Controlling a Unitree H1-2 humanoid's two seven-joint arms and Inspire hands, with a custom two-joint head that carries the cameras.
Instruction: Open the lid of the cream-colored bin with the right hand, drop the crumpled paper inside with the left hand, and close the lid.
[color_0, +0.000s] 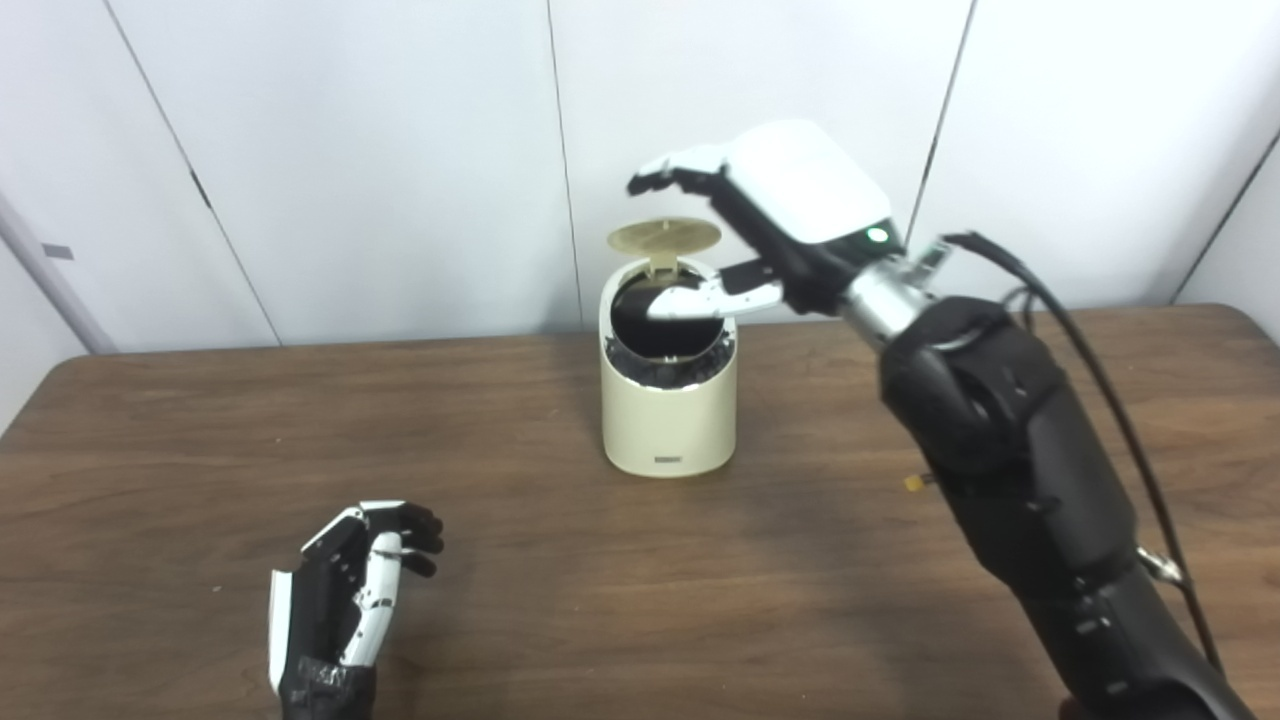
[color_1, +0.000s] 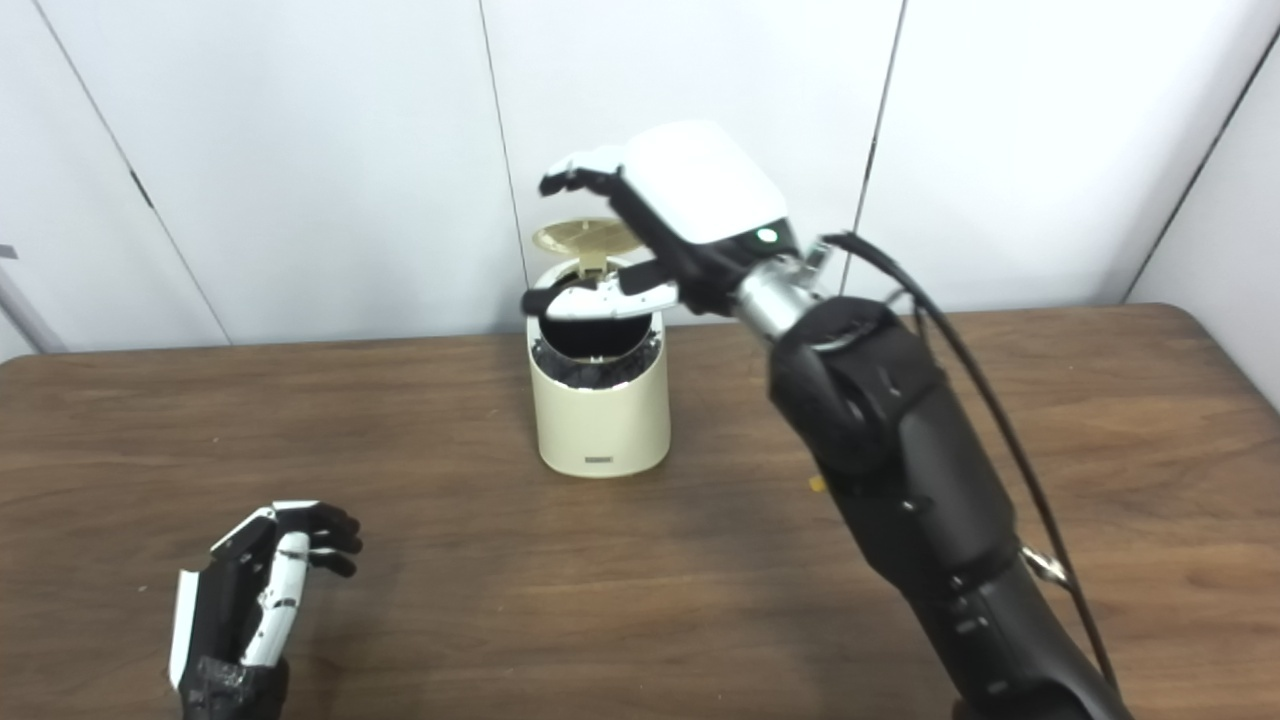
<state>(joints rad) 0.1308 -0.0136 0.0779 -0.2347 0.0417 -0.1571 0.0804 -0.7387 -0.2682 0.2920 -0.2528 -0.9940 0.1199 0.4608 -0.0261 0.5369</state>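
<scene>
Toward the far edge of the wooden counter (color_0: 200, 420), about midway along it, the cream-colored bin (color_0: 668, 420) stands with its round lid (color_0: 663, 236) tipped up on the rear hinge, its dark mouth exposed. The right hand (color_0: 770, 215) hangs spread over the opening, its fingers (color_0: 665, 180) arched above the raised lid and its thumb reaching across the rim; whether either actually touches the bin cannot be told from here, and it grips nothing. Near the counter's front left corner the left hand (color_0: 350, 590) rests just above the wood, fingers loosely curled and apart, with nothing visible inside them. No crumpled paper shows anywhere on the counter, nor can any be made out inside the dark bin. With the lid up and the left hand holding nothing, the work appears to stand at its last step, the closing. That would call for the right hand to press the lid forward and down onto the rim, with the thumb drawn clear of the mouth first so it is not caught beneath
</scene>
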